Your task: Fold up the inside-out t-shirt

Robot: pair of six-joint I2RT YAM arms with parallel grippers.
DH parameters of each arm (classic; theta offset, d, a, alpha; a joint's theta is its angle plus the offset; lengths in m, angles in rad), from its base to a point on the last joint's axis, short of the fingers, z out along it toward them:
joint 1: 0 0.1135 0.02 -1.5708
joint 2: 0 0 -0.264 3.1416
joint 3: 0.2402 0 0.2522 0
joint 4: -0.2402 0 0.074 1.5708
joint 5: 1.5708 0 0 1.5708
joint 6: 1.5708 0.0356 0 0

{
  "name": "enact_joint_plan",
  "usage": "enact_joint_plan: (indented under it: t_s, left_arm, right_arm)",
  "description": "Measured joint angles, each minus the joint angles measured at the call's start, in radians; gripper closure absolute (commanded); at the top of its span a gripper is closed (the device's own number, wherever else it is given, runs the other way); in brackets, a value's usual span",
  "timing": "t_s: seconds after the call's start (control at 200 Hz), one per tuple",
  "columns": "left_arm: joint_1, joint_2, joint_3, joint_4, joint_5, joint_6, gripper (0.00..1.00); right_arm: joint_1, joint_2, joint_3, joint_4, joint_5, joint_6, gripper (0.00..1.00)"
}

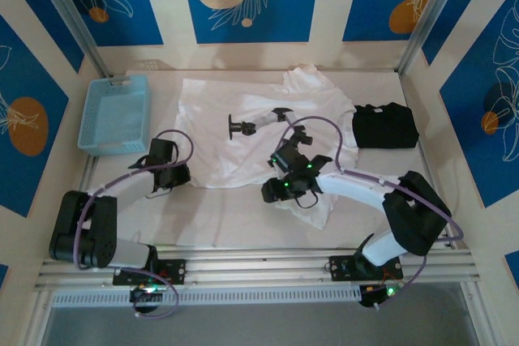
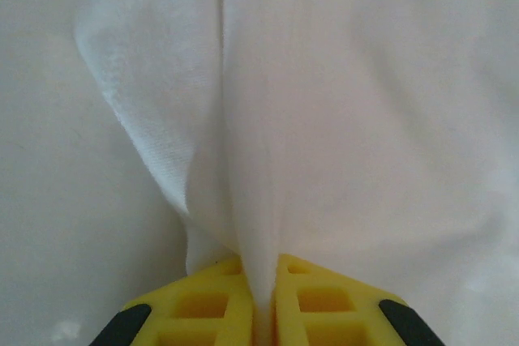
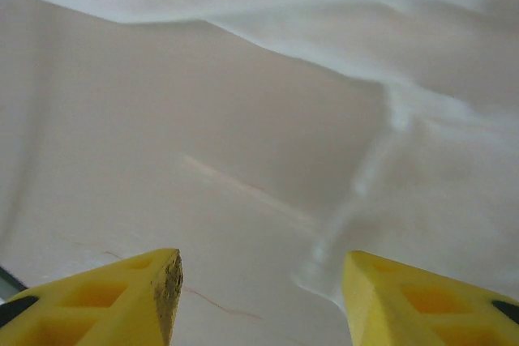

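The thin white cotton t-shirt (image 1: 219,119) lies mid-table, axis nine-to-three, stretching toward two o'clock from the left gripper (image 2: 259,289) clamped on its corner; the right gripper (image 3: 259,281) gapes at its five o'clock edge.

Robot lab test cell; aluminium frame rail (image 1: 259,261); blue printed panels (image 1: 284,6) enclosing table (image 1: 235,216)
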Motion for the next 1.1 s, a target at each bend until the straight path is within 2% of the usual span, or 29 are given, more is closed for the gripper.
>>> enact_joint_plan:
  t_s: [0.25,0.345,0.52,0.585,0.605,0.695,0.77,0.81,1.1]
  left_arm:
    - [0.000,-0.237,-0.005,-0.078,0.188,-0.043,0.93]
    - [0.000,-0.266,-0.014,-0.096,0.245,-0.069,0.94]
    - [0.000,-0.268,-0.024,-0.132,0.301,-0.100,0.94]
    - [0.000,-0.270,-0.025,-0.144,0.304,-0.106,0.94]
    - [0.000,-0.272,-0.026,-0.146,0.304,-0.108,0.94]
    - [0.000,-0.279,-0.026,-0.156,0.304,-0.109,0.94]
    - [0.003,-0.281,-0.026,-0.161,0.298,-0.109,0.91]
    - [0.005,-0.281,-0.027,-0.162,0.286,-0.108,0.90]
    - [0.011,-0.233,-0.068,-0.141,0.080,-0.096,0.82]
  right_arm:
    - [0.108,0.098,0.044,0.262,-0.068,-0.134,0.37]
    - [0.129,0.207,0.093,0.381,-0.105,-0.179,0.33]
    - [0.154,0.397,0.192,0.556,-0.153,-0.220,0.34]
    - [0.159,0.452,0.229,0.599,-0.164,-0.226,0.42]
    - [0.160,0.466,0.239,0.611,-0.164,-0.227,0.47]
    - [0.161,0.509,0.265,0.655,-0.175,-0.232,0.82]
    - [0.161,0.511,0.266,0.666,-0.184,-0.232,0.97]
    - [0.161,0.510,0.266,0.677,-0.190,-0.234,1.00]
    - [0.151,0.468,0.224,0.699,-0.236,-0.172,1.00]
